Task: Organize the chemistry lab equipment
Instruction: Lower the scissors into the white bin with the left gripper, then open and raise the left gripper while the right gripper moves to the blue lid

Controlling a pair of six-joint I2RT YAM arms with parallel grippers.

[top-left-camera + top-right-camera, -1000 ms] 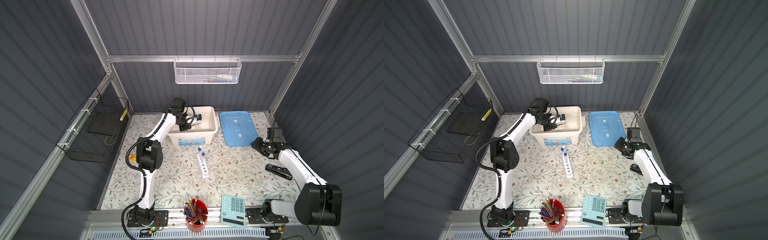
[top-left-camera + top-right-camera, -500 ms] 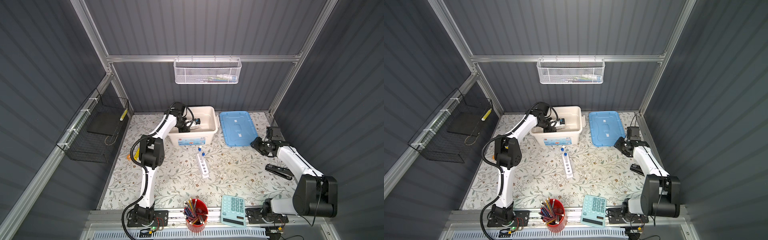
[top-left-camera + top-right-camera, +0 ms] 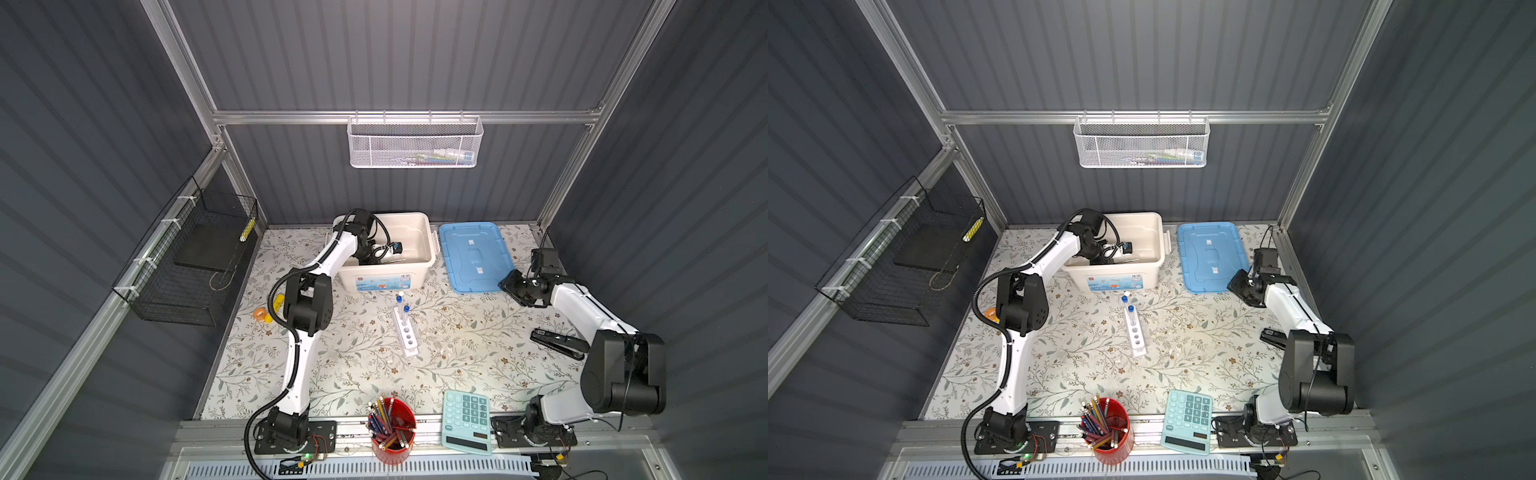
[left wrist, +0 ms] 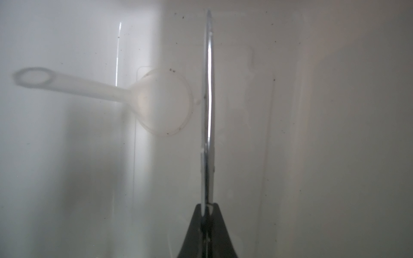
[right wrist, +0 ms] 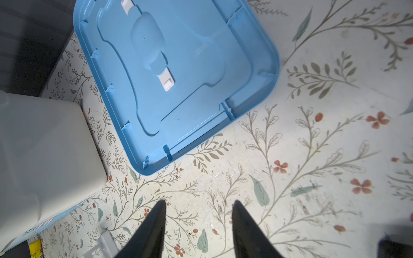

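The left end effector [image 4: 206, 208] reaches down into the cream rectangular plastic bin [image 3: 428, 232], which sits at 12 o'clock on the floral-patterned table [image 3: 340, 365]. Its fingers are pinched together on the thin silver scissors-like metal tool [image 4: 207, 100], which juts straight out from the tips inside the bin. A small clear long-stemmed funnel [image 4: 164, 101] lies on the bin floor just beside the tool; I cannot tell whether they touch.

The right end effector [image 5: 199, 204] hovers over bare table at the 4 o'clock corner of the flat blue plastic lid [image 3: 473, 255]. Its fingers are roughly half spread and hold nothing.

The narrow white plastic rack with round holes [image 3: 406, 330] lies near the table's centre. The two clear blue-capped test tubes [image 3: 400, 298] stand in the holes at its 12 o'clock end.
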